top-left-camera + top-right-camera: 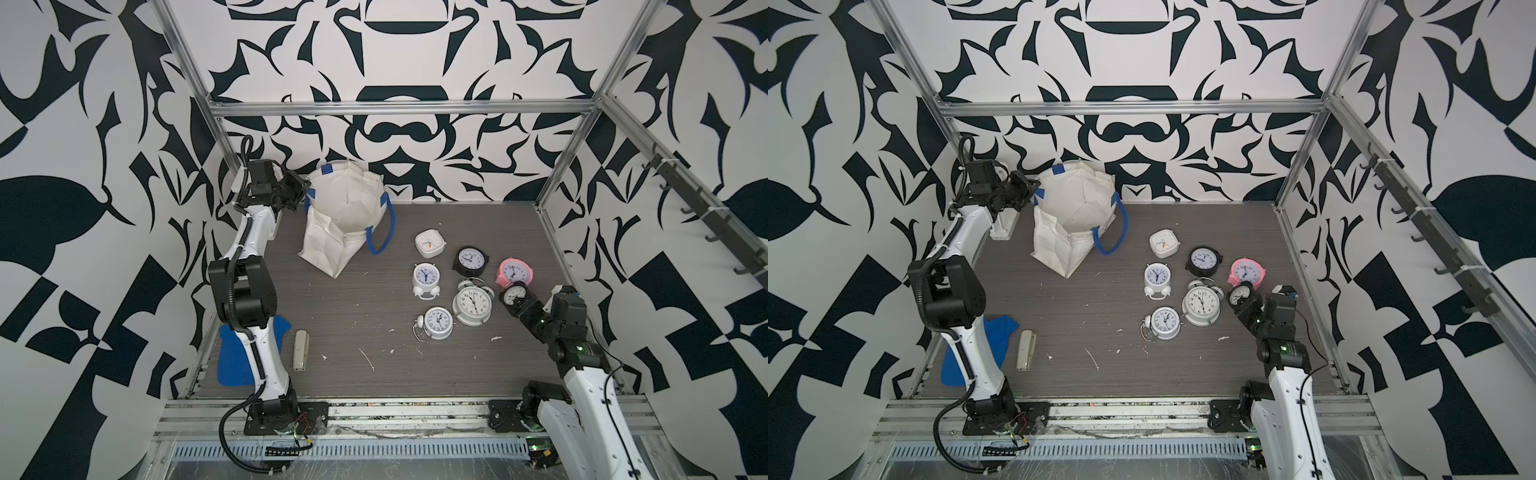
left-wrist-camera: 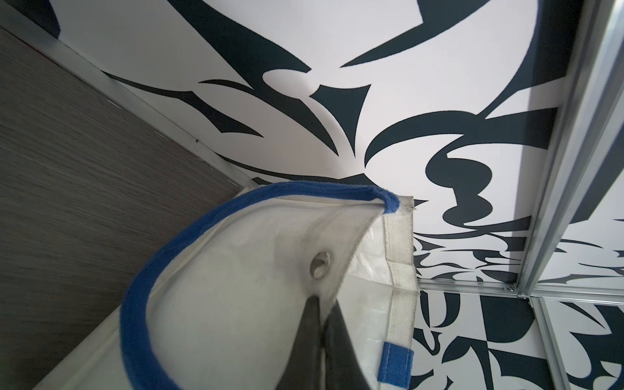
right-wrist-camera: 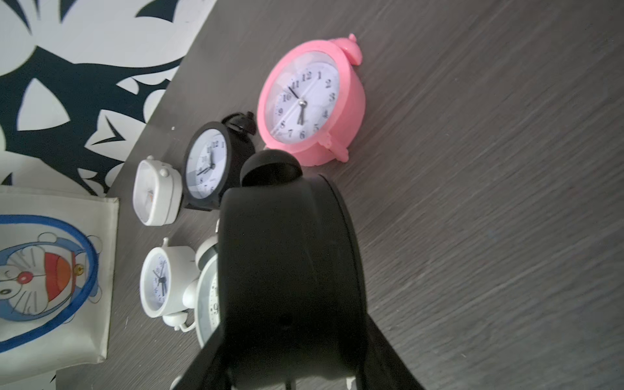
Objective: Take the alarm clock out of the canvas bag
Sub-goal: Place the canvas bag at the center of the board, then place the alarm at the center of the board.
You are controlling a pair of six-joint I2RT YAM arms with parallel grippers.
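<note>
Six clocks (image 1: 473,306) lie loose on the right half of the worktop (image 1: 361,332). A seventh, the small black clock (image 1: 513,294), sits in the right end effector (image 1: 518,302), whose jaws are part-open around the case. It is near the right edge, just beside the pink clock (image 1: 514,272). Whether it touches the worktop: cannot tell.

Left end effector (image 2: 320,304) is clamped fully closed on the rim of the bag (image 1: 328,249), next to a blue handle, towards the far left corner. Judged purpose: hold the mouth open and steady the bag. The interior shows only canvas. Extraction looks done, release pending.
</note>
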